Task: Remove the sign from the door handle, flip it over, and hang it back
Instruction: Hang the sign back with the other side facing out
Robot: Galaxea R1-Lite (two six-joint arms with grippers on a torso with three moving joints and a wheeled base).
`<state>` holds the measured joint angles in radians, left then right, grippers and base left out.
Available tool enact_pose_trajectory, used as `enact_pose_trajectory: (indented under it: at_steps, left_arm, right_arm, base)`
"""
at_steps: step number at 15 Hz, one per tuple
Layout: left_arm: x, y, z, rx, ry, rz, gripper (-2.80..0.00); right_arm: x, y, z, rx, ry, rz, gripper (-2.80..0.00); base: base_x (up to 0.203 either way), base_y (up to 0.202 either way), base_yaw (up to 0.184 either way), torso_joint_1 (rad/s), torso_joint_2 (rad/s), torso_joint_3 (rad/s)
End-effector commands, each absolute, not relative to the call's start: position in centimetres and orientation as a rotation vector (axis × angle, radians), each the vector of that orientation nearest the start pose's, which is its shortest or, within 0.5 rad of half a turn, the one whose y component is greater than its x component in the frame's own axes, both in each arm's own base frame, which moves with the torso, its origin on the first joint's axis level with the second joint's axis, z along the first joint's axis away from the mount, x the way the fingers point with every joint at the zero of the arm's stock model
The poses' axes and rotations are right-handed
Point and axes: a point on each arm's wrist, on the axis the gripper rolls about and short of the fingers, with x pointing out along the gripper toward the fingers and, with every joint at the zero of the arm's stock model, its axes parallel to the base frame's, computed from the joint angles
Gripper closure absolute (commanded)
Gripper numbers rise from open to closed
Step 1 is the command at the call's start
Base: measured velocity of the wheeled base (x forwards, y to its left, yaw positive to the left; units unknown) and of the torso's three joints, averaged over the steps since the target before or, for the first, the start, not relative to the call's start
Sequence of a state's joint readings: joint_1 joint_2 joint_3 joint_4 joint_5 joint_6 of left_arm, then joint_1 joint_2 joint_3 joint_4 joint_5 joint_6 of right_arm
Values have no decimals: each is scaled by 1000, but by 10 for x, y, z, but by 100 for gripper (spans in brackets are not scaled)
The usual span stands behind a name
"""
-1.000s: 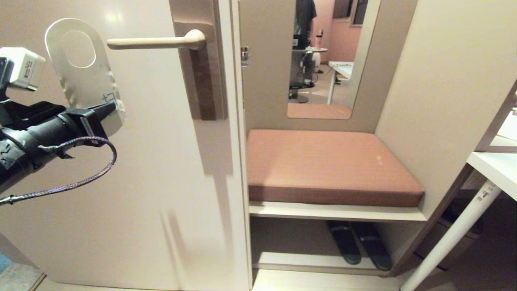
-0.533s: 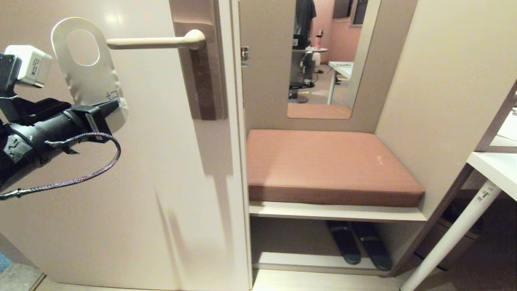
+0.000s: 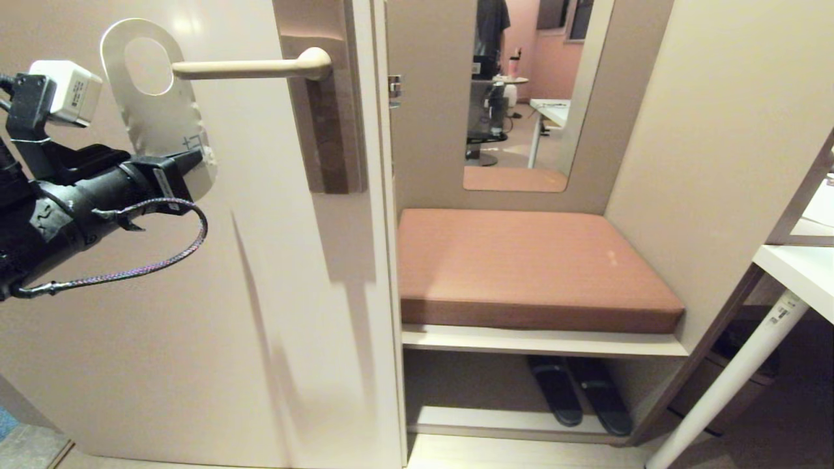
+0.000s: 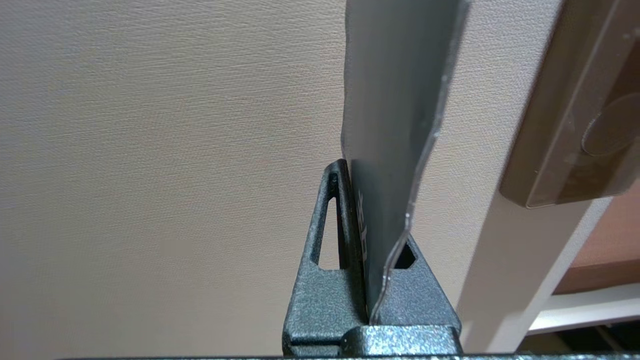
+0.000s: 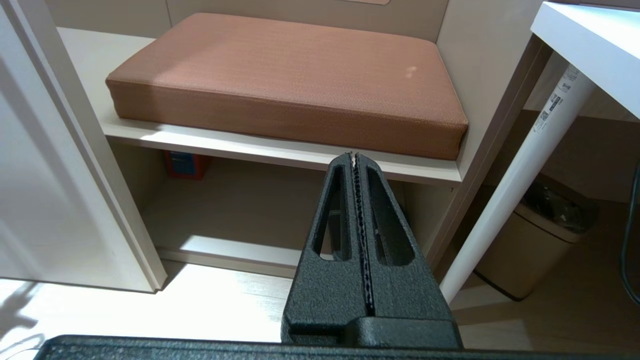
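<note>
The sign is a rounded card whose pale side faces me, upright in front of the door. Its oval hole is level with the free end of the cream door handle, and that end overlaps the sign's rim beside the hole. I cannot tell whether the end is inside the hole. My left gripper is shut on the sign's lower part. From the left wrist the sign shows edge-on between the shut jaws of the left gripper, with the brown backplate beside it. My right gripper hangs shut and empty, low near the bench.
The brown backplate and door edge lie right of the handle. Beyond are a cushioned bench, a mirror reflecting a person, dark slippers under the bench, a white table and a bin.
My left gripper has carried the sign up and to the right toward the handle. The oval hole now reaches the handle's free end. The right arm has not moved.
</note>
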<state>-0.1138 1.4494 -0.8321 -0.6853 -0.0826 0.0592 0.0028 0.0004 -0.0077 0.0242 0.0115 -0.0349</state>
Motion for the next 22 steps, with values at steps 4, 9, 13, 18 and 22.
enact_pose_trajectory:
  at_steps: [4, 9, 13, 18, 22]
  left_arm:
    - [256, -32, 260, 60, -58, -198, 0]
    - [264, -33, 263, 78, -66, -202, 0]
    - [268, -39, 261, 79, -59, -219, 0]
    - [262, -61, 262, 77, -66, -298, 0]
    - [259, -70, 262, 99, -73, -331, 0]
  right_arm:
    - [-23, 0, 75, -35, 17, 16, 0]
    - [-23, 0, 75, -35, 17, 16, 0]
    - [-23, 0, 75, -35, 17, 16, 0]
    - [-23, 0, 75, -35, 17, 17, 0]
    - [-23, 0, 75, -35, 17, 16, 0]
  base:
    - [0, 0, 0, 0, 0, 0]
    - [0, 0, 0, 0, 0, 0]
    - [0, 0, 0, 0, 0, 0]
    - [0, 0, 0, 0, 0, 0]
    - [0, 0, 0, 0, 0, 0]
